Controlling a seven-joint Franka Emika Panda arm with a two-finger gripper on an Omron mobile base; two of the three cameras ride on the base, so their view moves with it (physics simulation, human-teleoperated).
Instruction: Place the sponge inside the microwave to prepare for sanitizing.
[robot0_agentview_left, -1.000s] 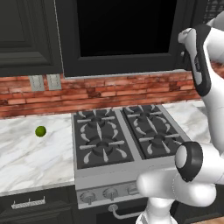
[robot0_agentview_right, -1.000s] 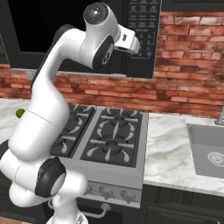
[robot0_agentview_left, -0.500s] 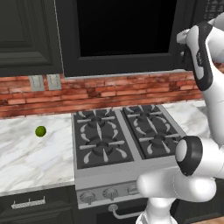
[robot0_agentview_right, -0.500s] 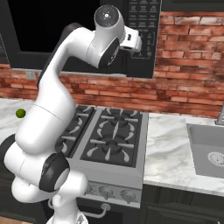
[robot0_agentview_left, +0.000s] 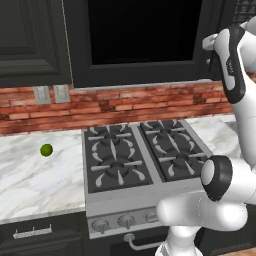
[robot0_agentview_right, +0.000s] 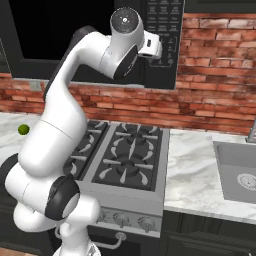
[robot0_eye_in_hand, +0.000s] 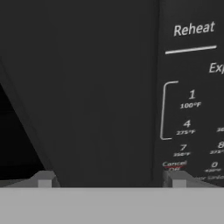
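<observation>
**Arm raised to the microwave above the stove**

A brick-backed kitchen: a green ball (robot0_agentview_left: 46, 150) lies on the marble counter (robot0_agentview_left: 30, 180), left of the stove (robot0_agentview_left: 145, 157). The microwave (robot0_agentview_left: 140, 42), door shut, hangs above. The gripper (robot0_eye_in_hand: 111, 177), spread wide and holding nothing, faces its keypad (robot0_agentview_right: 162, 22) edge; the fingertips (robot0_eye_in_hand: 43, 179) are mostly cut off.

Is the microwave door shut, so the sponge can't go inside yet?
Yes. The microwave has its dark-windowed door closed flat across the front, so that door blocks the way in. The gripper is right up against the door's edge beside the keypad. I can't spot the sponge in these pictures.
</observation>
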